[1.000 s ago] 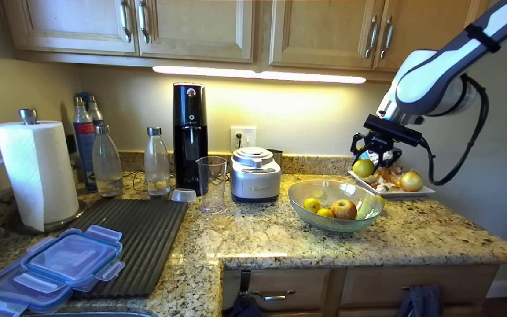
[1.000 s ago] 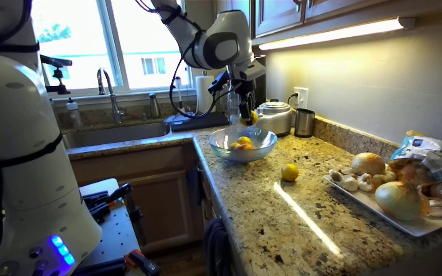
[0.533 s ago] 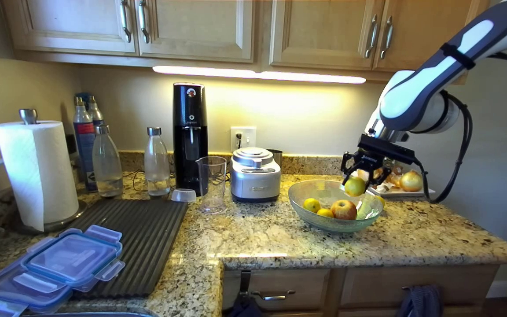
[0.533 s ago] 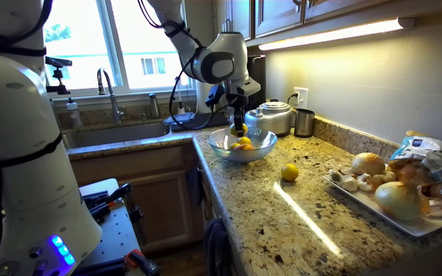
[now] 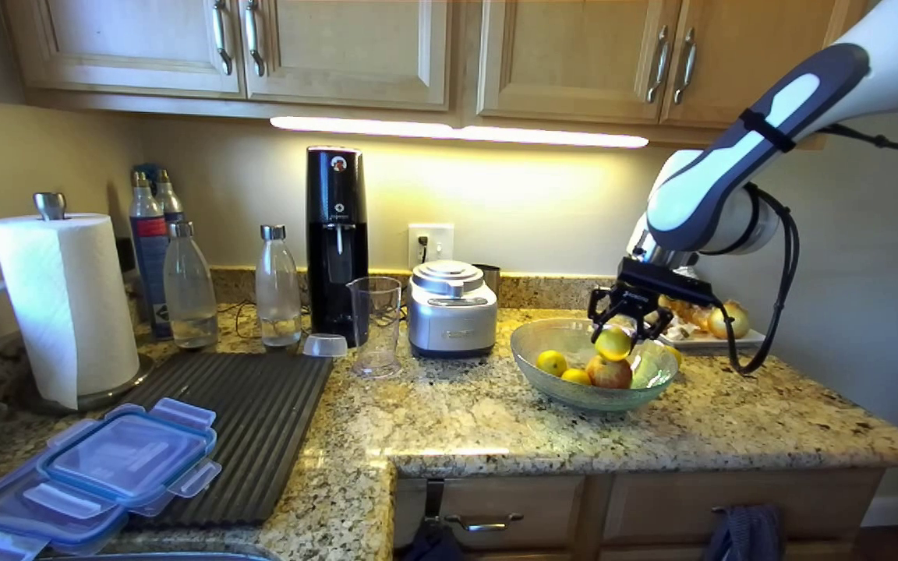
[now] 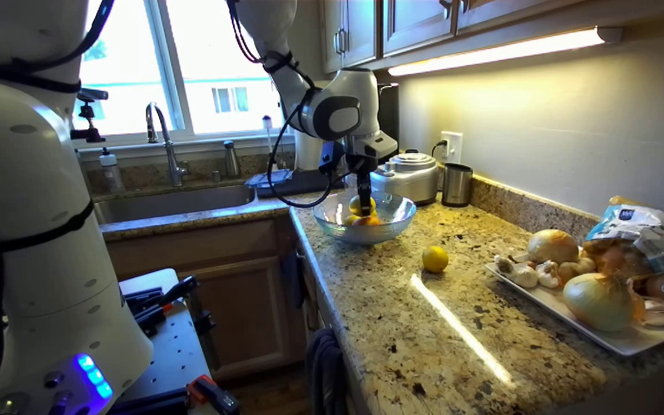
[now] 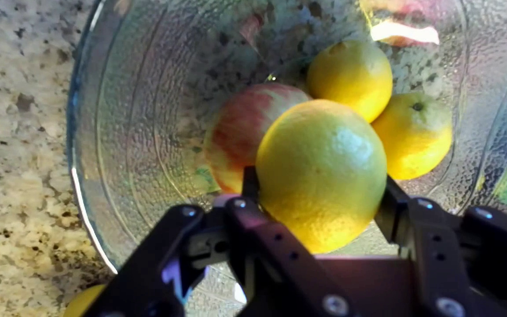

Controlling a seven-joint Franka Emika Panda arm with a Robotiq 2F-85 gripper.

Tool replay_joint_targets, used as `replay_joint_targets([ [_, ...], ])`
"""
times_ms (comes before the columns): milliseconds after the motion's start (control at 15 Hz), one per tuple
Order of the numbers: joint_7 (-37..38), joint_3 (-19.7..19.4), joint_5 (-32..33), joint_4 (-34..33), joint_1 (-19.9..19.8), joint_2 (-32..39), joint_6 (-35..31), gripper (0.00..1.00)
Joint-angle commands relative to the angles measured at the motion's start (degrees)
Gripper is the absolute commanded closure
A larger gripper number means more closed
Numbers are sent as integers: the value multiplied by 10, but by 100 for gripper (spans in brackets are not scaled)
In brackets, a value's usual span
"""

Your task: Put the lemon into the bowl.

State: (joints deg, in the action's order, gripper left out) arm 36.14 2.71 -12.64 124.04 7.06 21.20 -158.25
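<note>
Fingertips (image 7: 250, 184), black and blunt, are on opposite sides of the lemon (image 7: 321, 176), and the gripper (image 5: 615, 338) is starting to open. From where I'm standing the gripper points downward over the glass bowl (image 5: 605, 399), and in both exterior views the lemon shows within the outline of that bowl. In the wrist view the lemon looms large, right of centre, greenish-yellow with a pale glare at its upper right. A reddish apple (image 5: 609, 374) shows right under it in an exterior view; whether the two touch, I can't tell. Also in the bowl, side by side toward the upper right of the wrist view, lie two smaller-looking yellow fruits (image 7: 350, 77). Another yellow fruit (image 6: 436, 259) rests outside the bowl on the speckled counter (image 6: 389, 323), right of centre in an exterior view. Over at the right edge in an exterior view, a white plate (image 6: 545, 297) carries onions (image 6: 600, 301) and garlic (image 6: 523, 275), with a blue-and-white bag (image 6: 649, 236) just behind. A silver appliance (image 5: 453, 319) stands near the bowl, mid-frame in an exterior view, and a paper towel roll (image 5: 67, 312) is upright at the far left.
</note>
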Motion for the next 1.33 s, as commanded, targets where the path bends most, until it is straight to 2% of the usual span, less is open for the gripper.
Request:
replay_joint_targets([
  [0, -19, 3, -16, -10, 5, 4, -5, 12],
  [267, -38, 7, -19, -6, 0, -9, -13, 0],
  [467, -52, 3, -20, -1, -1, -26, -14, 0],
  [733, -72, -6, -18, 9, -12, -63, 19, 0],
  [1200, 2, -82, 73, 14, 6, -104, 19, 0],
  [1267, -34, -58, 43, -12, -7, -70, 1, 0],
])
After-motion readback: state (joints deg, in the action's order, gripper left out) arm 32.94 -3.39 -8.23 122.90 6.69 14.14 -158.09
